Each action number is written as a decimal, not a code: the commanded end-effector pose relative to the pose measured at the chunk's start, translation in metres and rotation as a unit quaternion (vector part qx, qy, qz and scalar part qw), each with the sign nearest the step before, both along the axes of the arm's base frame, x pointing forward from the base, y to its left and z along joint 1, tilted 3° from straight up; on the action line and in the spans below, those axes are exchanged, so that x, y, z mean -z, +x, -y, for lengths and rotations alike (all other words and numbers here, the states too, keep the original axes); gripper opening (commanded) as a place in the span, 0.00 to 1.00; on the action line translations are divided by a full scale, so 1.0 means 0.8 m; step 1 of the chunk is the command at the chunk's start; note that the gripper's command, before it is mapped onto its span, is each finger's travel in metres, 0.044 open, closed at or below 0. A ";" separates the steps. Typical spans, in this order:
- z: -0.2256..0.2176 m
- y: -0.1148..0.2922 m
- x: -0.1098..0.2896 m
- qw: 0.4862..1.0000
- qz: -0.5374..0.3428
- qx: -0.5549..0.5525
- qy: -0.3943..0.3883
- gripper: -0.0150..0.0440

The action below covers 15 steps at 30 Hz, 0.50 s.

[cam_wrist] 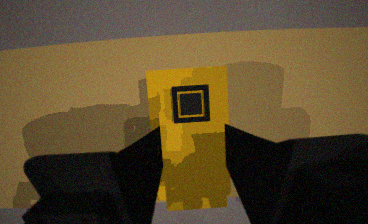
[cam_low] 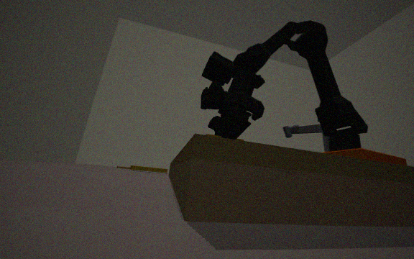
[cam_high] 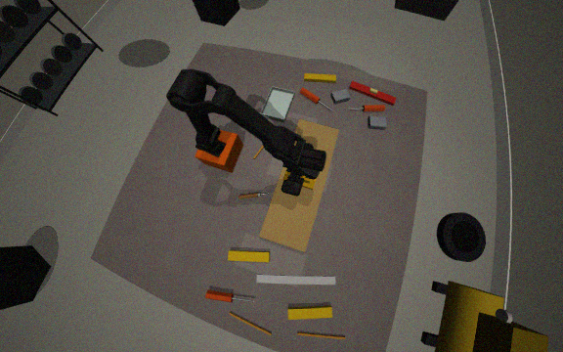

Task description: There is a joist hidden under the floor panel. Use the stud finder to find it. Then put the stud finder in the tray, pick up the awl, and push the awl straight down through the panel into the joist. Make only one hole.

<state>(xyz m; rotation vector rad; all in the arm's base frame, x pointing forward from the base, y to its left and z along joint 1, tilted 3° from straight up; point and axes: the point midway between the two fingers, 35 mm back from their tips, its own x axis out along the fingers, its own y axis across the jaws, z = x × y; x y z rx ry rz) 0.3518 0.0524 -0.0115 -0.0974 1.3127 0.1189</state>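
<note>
The yellow stud finder (cam_high: 308, 183) (cam_wrist: 177, 140) has a dark square display with a thin yellow outline. My gripper (cam_wrist: 190, 127) (cam_low: 228, 137) is shut on it, fingers on its two sides. It is at or just over the tan floor panel (cam_high: 286, 227) (cam_wrist: 335, 52), near the middle of the panel's length; contact is unclear. No lit mark shows on the display. The awl (cam_high: 249, 196), with an orange-brown handle and thin metal shaft, lies left of the panel in the top view. The pale tray (cam_high: 279, 104) is empty, beyond the panel's upper left. The joist is hidden.
The arm stands on an orange block (cam_high: 220, 152); a thin orange stick (cam_high: 259, 153) lies beside it. Beyond the panel are screwdrivers, grey blocks (cam_high: 377, 122) and a red level (cam_high: 362, 89). Yellow bars (cam_high: 248, 256) and a white strip (cam_high: 296, 280) lie below the panel.
</note>
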 end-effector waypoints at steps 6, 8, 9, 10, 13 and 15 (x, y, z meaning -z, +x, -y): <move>-0.040 -0.006 0.000 1.000 -0.001 0.001 0.002 0.25; -0.049 -0.008 0.000 1.000 -0.001 0.001 0.003 0.25; -0.053 -0.008 0.000 1.000 -0.001 0.001 0.003 0.25; -0.057 -0.009 0.000 1.000 -0.001 0.001 0.003 0.25; -0.070 -0.011 0.000 1.000 -0.001 0.001 0.003 0.25; -0.079 -0.012 0.000 1.000 -0.001 0.001 0.004 0.25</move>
